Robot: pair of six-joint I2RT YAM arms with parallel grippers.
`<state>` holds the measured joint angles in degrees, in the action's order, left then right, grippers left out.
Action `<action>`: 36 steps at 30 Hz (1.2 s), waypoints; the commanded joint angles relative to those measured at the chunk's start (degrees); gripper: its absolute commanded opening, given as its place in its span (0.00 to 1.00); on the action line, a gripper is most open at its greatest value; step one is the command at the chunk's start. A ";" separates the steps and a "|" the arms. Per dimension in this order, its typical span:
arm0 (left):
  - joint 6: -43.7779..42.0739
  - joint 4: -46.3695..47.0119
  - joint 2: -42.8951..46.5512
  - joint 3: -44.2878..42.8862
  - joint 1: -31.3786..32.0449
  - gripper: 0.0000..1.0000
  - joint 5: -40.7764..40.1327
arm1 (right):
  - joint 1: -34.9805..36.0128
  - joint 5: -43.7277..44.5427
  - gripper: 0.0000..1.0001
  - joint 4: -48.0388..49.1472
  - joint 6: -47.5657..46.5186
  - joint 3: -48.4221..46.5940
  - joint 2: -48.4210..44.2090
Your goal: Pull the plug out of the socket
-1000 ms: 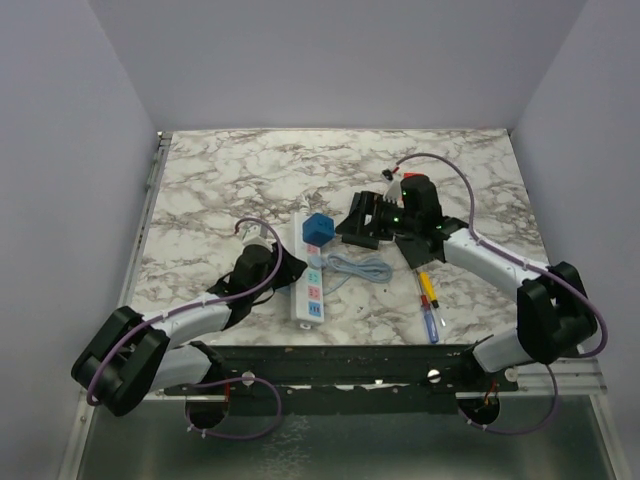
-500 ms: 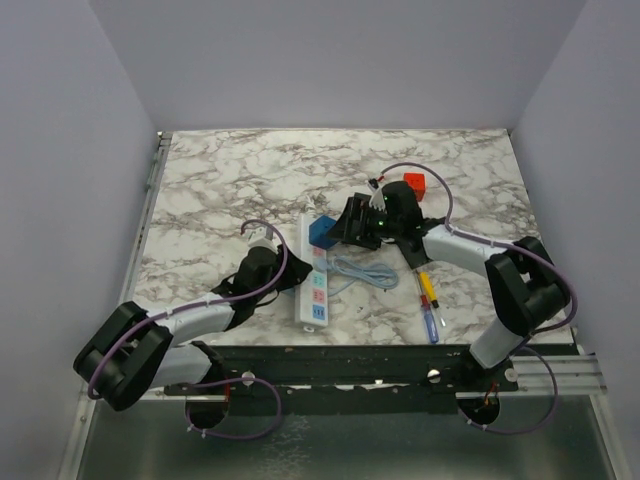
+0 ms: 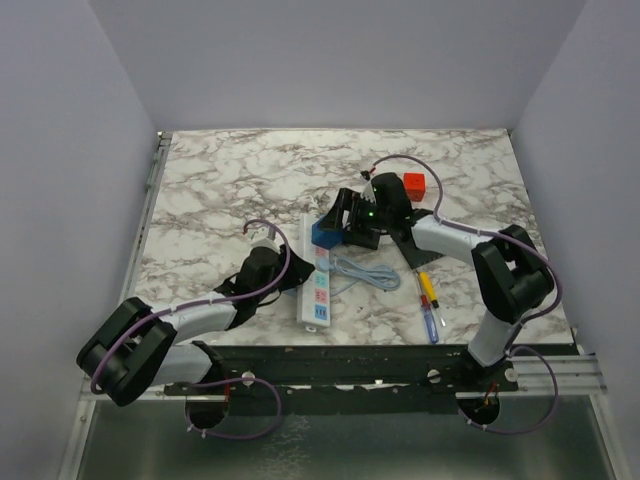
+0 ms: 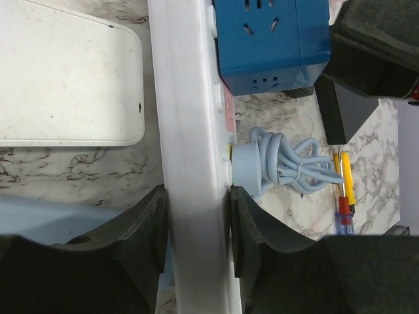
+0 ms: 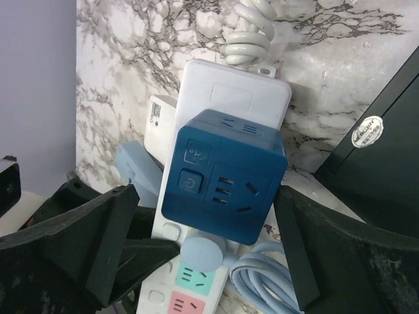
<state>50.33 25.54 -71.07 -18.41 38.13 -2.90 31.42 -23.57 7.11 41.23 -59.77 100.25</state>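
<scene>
Right fingers slid left since a second ago, now spread either side of the blue cube plug, which sits in the socket on the table. Left fingers pinch the socket through its thickness.

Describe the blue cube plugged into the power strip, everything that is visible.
The blue cube adapter is glossy plastic with rounded corners, outlet slots on its faces and two buttons on one. It stands plugged into the white power strip near the corded end. The right end effector straddles it, jaws open, contact not evident.
</scene>
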 commanded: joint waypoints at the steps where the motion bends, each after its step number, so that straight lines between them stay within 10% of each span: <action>1: -0.40 1.22 -0.82 -1.62 1.19 0.00 2.48 | 2.16 4.08 1.00 -3.21 0.86 -3.28 1.87; 12: -0.02 1.44 -1.44 -1.61 1.50 0.00 2.28 | 4.80 11.09 0.99 -11.86 2.32 -9.34 4.89; 36: 0.92 1.35 -1.52 -0.77 1.49 0.00 2.89 | 4.96 12.76 0.66 -14.00 1.14 -9.14 6.02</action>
<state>51.46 25.93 -72.07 -18.76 38.50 -2.94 36.01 -12.67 -5.74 42.72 -67.77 105.32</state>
